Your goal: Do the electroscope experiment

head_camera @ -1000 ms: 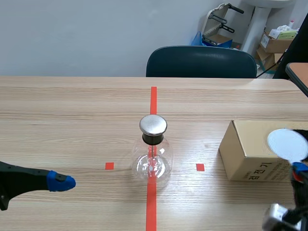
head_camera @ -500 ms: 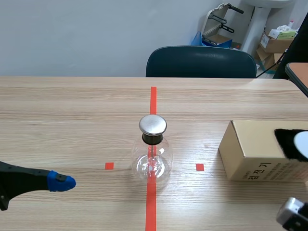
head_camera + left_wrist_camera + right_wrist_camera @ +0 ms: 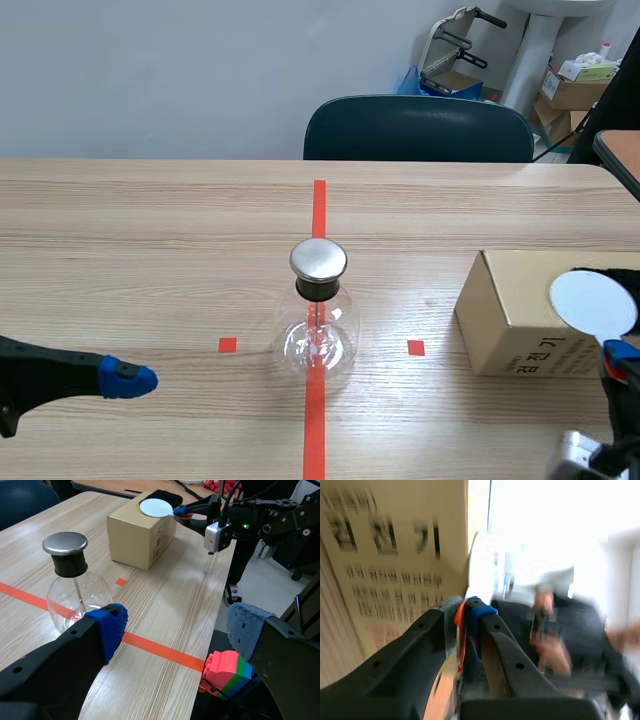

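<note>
With your right fingers [image 3: 435, 630] pinching the orange-handled round white disc [image 3: 593, 302] at lower right and your left fingers [image 3: 107, 630] gaping empty, a careless swing could topple the metal-capped clear glass flask [image 3: 318, 325] at centre.

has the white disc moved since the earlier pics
Yes. The white disc has swung back over the cardboard box, toward the flask; half a second ago it was near the box's far right end.

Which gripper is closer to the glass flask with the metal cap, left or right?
Left. The left gripper sits open, a short gap to the side of the glass flask. The right gripper is farther off, beyond the cardboard box, shut on the white disc.
</note>
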